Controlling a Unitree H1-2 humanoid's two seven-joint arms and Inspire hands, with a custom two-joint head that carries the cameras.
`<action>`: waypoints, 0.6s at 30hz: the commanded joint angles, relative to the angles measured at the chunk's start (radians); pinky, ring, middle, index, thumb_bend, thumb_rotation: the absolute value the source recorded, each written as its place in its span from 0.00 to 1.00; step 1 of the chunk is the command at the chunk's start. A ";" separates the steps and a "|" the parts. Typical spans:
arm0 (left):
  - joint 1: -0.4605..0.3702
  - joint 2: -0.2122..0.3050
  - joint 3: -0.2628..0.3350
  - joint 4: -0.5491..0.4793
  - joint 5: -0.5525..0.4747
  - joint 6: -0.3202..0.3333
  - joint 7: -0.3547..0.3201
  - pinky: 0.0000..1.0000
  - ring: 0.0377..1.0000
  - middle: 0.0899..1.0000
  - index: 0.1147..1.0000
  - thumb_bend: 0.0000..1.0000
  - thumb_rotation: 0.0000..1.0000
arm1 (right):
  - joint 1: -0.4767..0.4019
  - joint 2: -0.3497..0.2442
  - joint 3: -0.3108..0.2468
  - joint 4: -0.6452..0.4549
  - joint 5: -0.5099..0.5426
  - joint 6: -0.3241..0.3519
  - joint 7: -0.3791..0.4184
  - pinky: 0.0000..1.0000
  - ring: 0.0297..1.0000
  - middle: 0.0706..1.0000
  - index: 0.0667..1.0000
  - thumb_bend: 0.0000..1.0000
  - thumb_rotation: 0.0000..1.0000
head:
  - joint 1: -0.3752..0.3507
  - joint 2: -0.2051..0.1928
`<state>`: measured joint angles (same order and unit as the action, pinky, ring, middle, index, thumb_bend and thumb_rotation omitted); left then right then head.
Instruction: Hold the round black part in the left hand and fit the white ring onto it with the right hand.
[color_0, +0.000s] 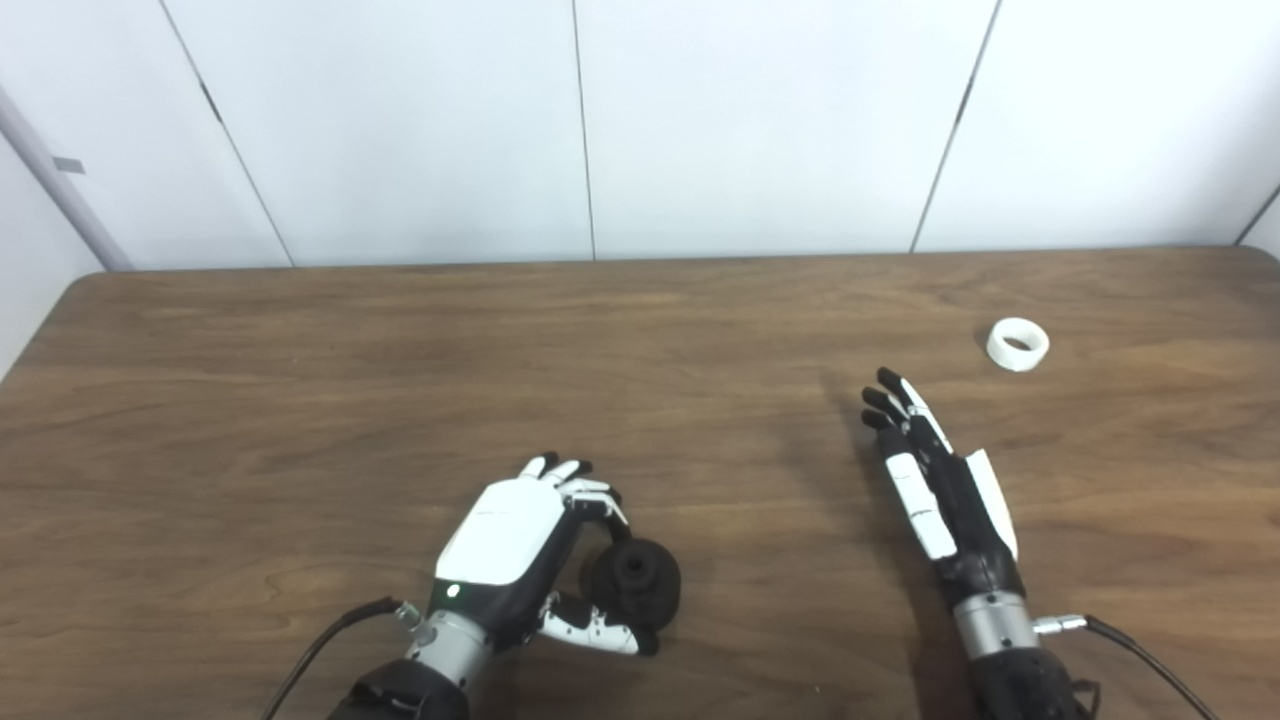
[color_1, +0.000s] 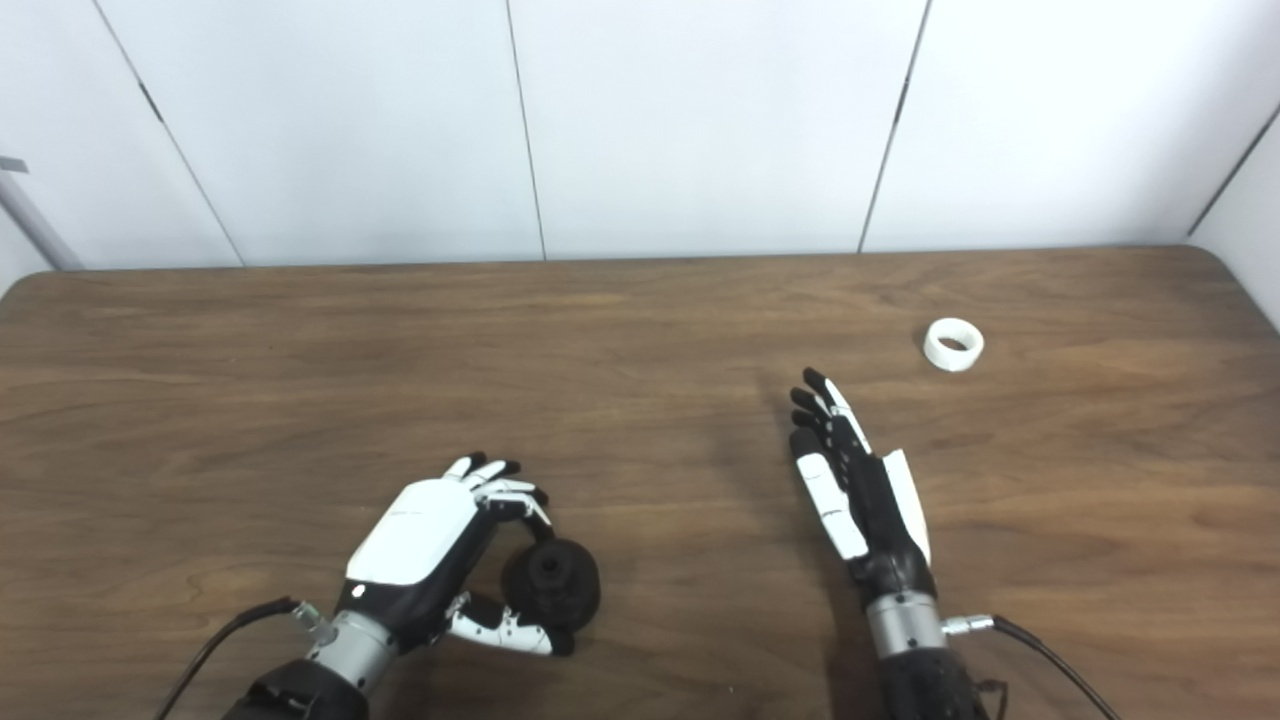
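Note:
The round black part (color_0: 636, 583) rests on the brown table near its front edge, its central hole facing up. My left hand (color_0: 520, 545) curls around it, fingers bent over its far side and thumb along its near side. The white ring (color_0: 1017, 343) lies flat on the table at the far right. My right hand (color_0: 935, 480) is open with straight fingers pointing away, edge-on above the table, and sits well short and left of the ring, holding nothing.
The wooden table (color_0: 300, 400) spans the whole view and ends at a white panelled wall (color_0: 600, 130). Cables trail from both wrists at the bottom edge.

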<state>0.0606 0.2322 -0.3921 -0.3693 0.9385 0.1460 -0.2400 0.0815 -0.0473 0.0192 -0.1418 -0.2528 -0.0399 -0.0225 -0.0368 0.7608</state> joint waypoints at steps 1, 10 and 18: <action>0.020 0.002 -0.010 0.017 0.028 -0.003 -0.005 1.00 0.92 0.77 0.41 0.52 0.05 | 0.020 0.002 0.002 -0.019 0.011 0.013 0.000 0.89 0.86 0.89 0.93 0.48 1.00 | -0.003 0.003; 0.041 -0.014 -0.009 0.004 0.048 0.021 -0.030 1.00 0.93 0.77 0.42 0.52 0.05 | 0.019 -0.019 -0.006 -0.051 0.012 0.049 0.005 0.89 0.87 0.88 0.91 0.46 1.00 | -0.004 0.018; 0.042 -0.014 -0.009 0.002 0.054 0.021 -0.033 1.00 0.93 0.77 0.42 0.52 0.05 | -0.013 -0.041 -0.027 -0.119 -0.026 0.134 -0.007 0.89 0.90 0.88 0.90 0.53 0.77 | -0.011 0.016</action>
<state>0.0839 0.2060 -0.3915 -0.3695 0.9735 0.1612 -0.2365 0.0875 -0.0736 0.0100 -0.2233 -0.2622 0.0774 -0.0189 -0.0460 0.7762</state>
